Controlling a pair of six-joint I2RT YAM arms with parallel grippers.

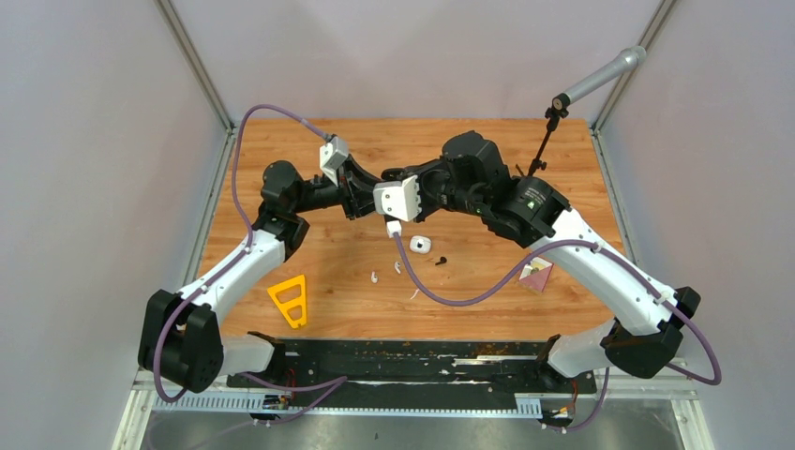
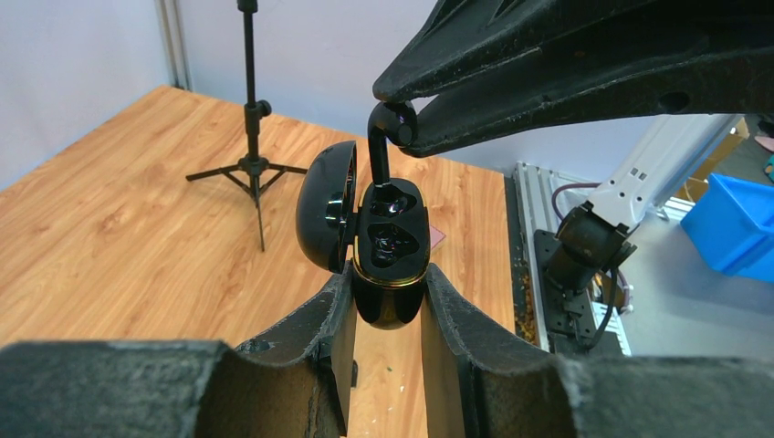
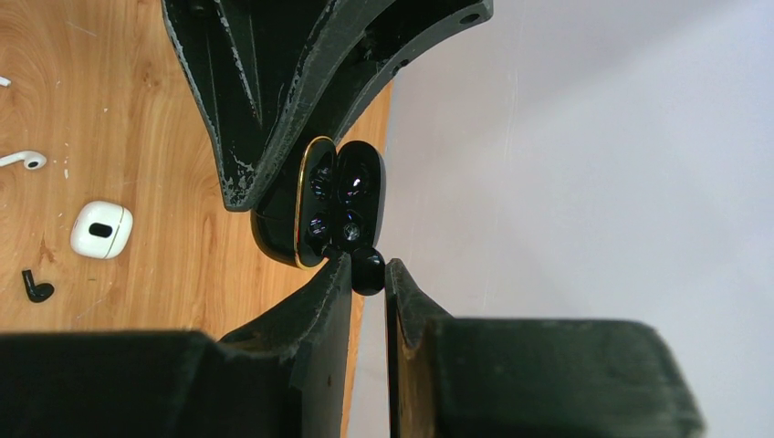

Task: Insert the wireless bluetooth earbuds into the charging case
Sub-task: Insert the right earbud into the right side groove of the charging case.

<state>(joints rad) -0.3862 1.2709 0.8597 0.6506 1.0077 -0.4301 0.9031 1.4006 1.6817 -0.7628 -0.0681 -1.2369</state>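
left gripper (image 2: 388,276) clamped on glossy black pebble-shaped charging case (image 2: 388,308), lid open | right gripper (image 3: 368,269) pinching small black stemmed earbud (image 2: 379,157) at case's 12 o'clock, stem tip at socket mouth | risk: tilted stem jams on rim, bud slips (tiny purchase)

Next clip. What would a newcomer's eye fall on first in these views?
The two grippers meet in mid-air over the middle of the table. The left gripper clamps a black charging case, lid open, and the right gripper pinches a black earbud with its stem at one of the case's sockets. Below them lie a white case, a second black earbud and a white earbud, with a yellow triangle toward the left arm.
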